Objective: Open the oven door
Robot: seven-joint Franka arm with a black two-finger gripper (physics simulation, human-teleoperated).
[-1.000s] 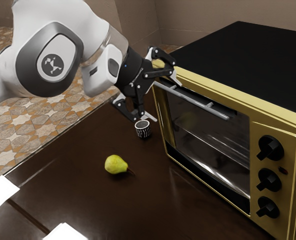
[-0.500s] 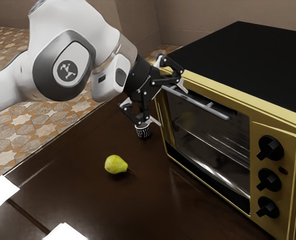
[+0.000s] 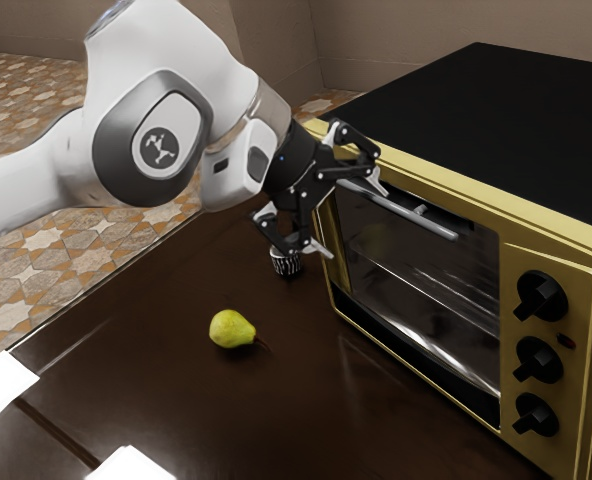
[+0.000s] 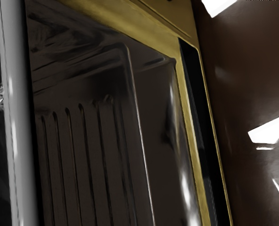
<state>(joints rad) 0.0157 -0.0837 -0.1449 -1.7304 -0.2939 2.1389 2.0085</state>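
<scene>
My gripper (image 3: 350, 218) stands open in front of the oven at the handle's far-left end in the exterior view, its fingers spread wide. The upper fingertip overlaps the end of the grey bar handle (image 3: 424, 222); whether they touch I cannot tell. The lower fingertip hangs in front of the door's left edge. The yellow-framed oven door (image 3: 416, 290) is closed, with racks behind its glass. In the wrist view the handle (image 4: 20, 122) runs along one side of the glass door (image 4: 97, 80), close to the camera.
A black-and-white cup (image 3: 286, 264) stands just below the gripper, partly covered by it. A green pear (image 3: 232, 329) lies on the dark table (image 3: 186, 400). Black knobs (image 3: 539, 295) line the oven's front at the exterior view's right.
My open gripper has moved toward the exterior view's right and slightly down, closer to the oven front and over the end of the handle. The door has not moved.
</scene>
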